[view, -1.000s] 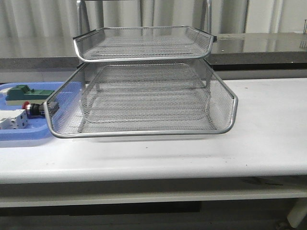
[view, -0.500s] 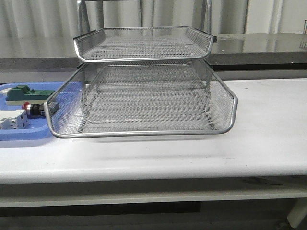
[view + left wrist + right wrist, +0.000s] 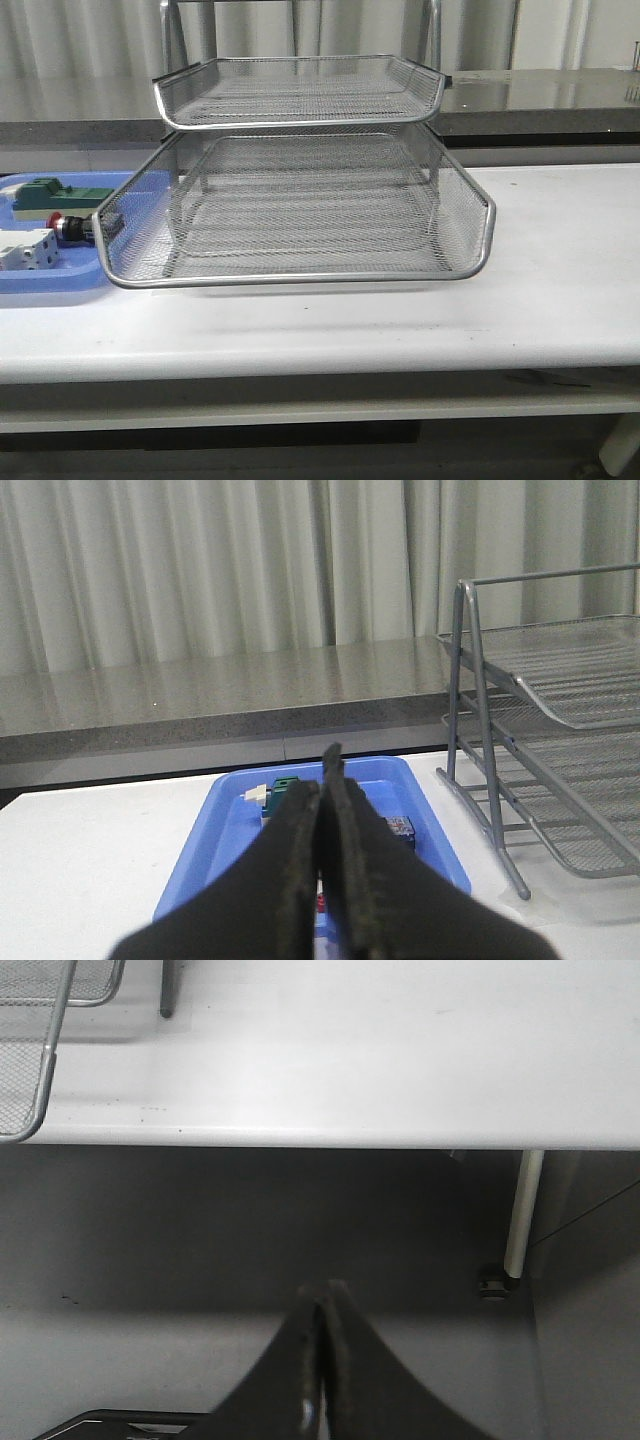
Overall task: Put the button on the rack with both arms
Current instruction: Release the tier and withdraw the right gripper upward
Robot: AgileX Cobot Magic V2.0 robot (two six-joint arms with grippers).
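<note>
The small red-headed push button (image 3: 62, 226) lies in the flat blue plastic tray (image 3: 60, 283), half hidden behind the silver wire-mesh rack (image 3: 300, 200). Both black claws, left (image 3: 325, 780) and right (image 3: 322, 1305), are pressed closed, holding nothing.

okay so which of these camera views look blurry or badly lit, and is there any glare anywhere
Front view: sharp, evenly lit, faint glare on the silver wire-mesh rack. Left wrist view: closed left gripper blurred, blue plastic tray behind sharper. Right wrist view: right gripper soft and dark, bright sheen on the white table.

White table (image 3: 560, 290) w/ grey counter (image 3: 540, 95) behind, pale pleated curtains (image 3: 200, 570) at back.
</note>
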